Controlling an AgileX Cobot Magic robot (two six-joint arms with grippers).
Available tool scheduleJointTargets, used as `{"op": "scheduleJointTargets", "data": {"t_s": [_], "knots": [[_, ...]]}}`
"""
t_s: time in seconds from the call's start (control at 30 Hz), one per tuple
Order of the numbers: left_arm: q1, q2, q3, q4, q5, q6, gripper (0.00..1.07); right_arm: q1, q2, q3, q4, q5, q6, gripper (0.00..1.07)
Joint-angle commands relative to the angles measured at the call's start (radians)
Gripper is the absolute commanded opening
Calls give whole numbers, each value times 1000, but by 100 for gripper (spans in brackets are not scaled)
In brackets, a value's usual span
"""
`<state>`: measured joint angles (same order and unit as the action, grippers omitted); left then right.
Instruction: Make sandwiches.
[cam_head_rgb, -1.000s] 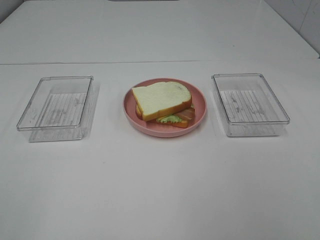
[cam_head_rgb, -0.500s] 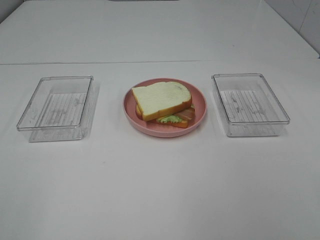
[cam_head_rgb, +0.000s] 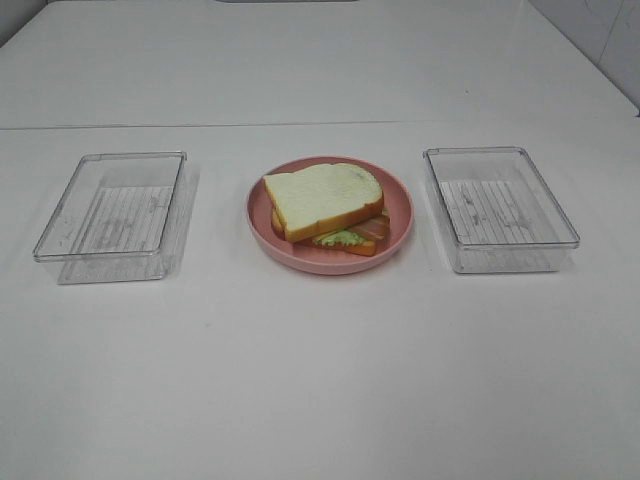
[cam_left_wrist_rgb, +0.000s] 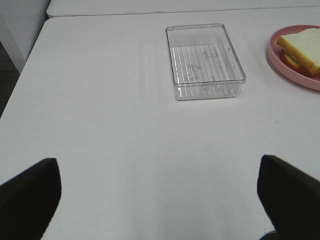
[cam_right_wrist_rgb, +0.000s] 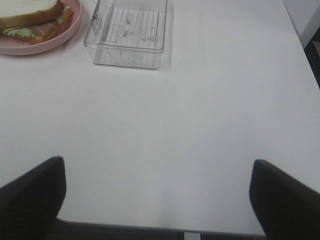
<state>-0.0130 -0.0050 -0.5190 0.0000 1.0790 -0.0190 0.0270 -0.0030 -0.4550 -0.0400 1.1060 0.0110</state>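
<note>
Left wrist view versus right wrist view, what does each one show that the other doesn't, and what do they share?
Only the left wrist view shows the left tray and the open left gripper, whose fingers frame bare table.

Only the right wrist view shows the right tray, the open right gripper, and the table's near edge.

Both show part of the pink plate with the sandwich on it. Both trays hold nothing, and neither gripper holds anything.
</note>
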Motion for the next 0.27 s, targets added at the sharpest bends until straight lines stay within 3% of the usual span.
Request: {"op": "scheduleJointTargets", "data": {"t_s": [0.03,0.27], "knots": [[2,-9,3,-7,-4,-4,100,-6,-36,2,4,-6,-11,98],[2,-9,3,-7,-4,-4,100,-6,-36,2,4,-6,-11,98]]}}
